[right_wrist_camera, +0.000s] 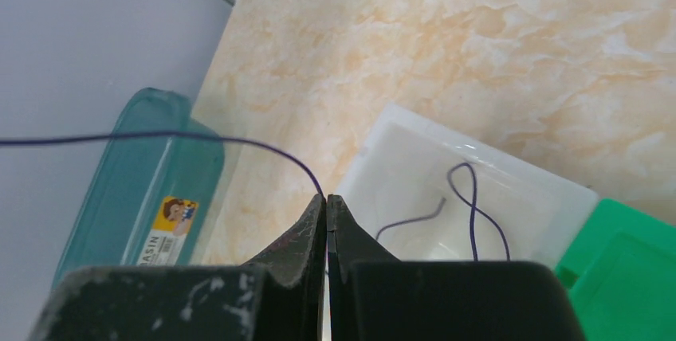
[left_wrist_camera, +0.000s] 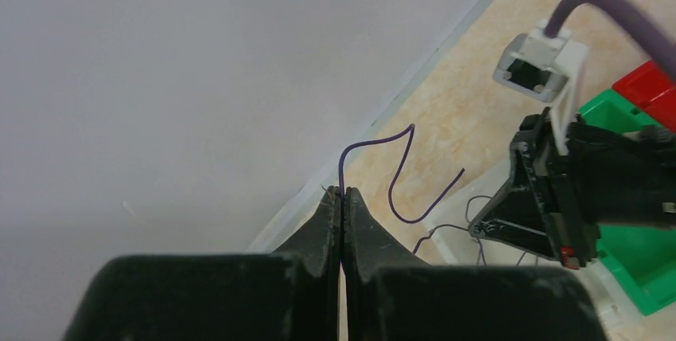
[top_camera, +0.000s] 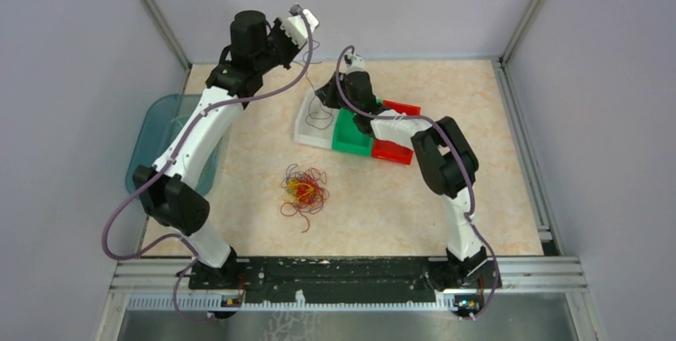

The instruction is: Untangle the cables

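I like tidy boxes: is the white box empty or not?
Not empty. Purple wires lie inside the white box, seen from the right wrist.

Top external: high behind the arm bases, looking down on the whole table (top_camera: 255, 190) from afar.
Left wrist: close behind the left gripper (left_wrist_camera: 343, 192), facing the back wall (left_wrist_camera: 159, 78) and right arm (left_wrist_camera: 614, 182).
Right wrist: close behind the right gripper (right_wrist_camera: 327, 197), angled down at the white tray (right_wrist_camera: 398, 166).
Shared: that tray shows in all three views, and the purple cable (right_wrist_camera: 159, 134) in both wrist views.

We lost the wire (right_wrist_camera: 119, 135) at the right wrist view's left edge. The tangle (top_camera: 304, 190) was too small to separate strands.
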